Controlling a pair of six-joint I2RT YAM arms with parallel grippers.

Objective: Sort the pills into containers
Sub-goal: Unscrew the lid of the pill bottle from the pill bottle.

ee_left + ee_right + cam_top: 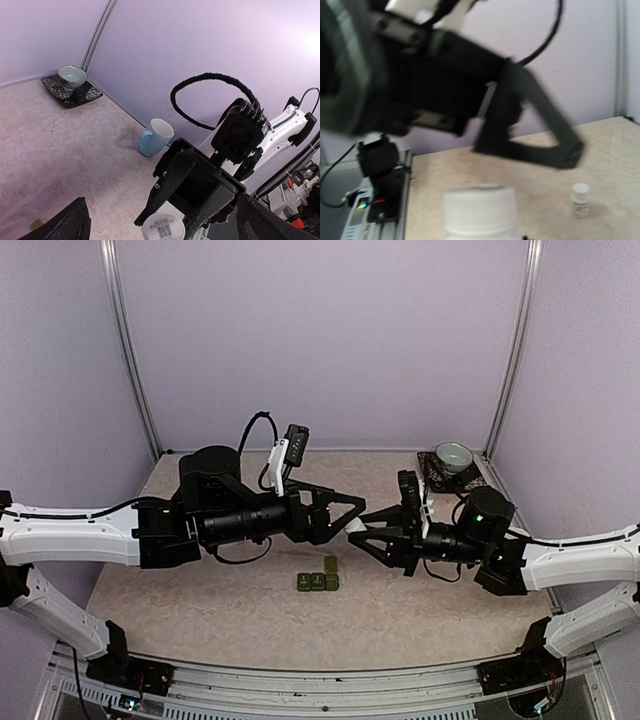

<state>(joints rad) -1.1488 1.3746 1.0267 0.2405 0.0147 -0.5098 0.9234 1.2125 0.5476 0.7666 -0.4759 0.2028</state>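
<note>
The containers, a dark green strip of three compartments, lie on the table below both grippers, with one lid raised. My right gripper is shut on a white pill bottle and holds it above the table. The left wrist view shows that bottle's capped end between the right gripper's black fingers. It fills the bottom of the right wrist view as a blurred white bottle. My left gripper stands open right in front of the bottle, its fingers wide apart. The pills are hidden.
A green bowl on a dark saucer sits at the back right corner. A pale blue mug stands by the right wall. A second small white bottle stands on the table beyond the left gripper.
</note>
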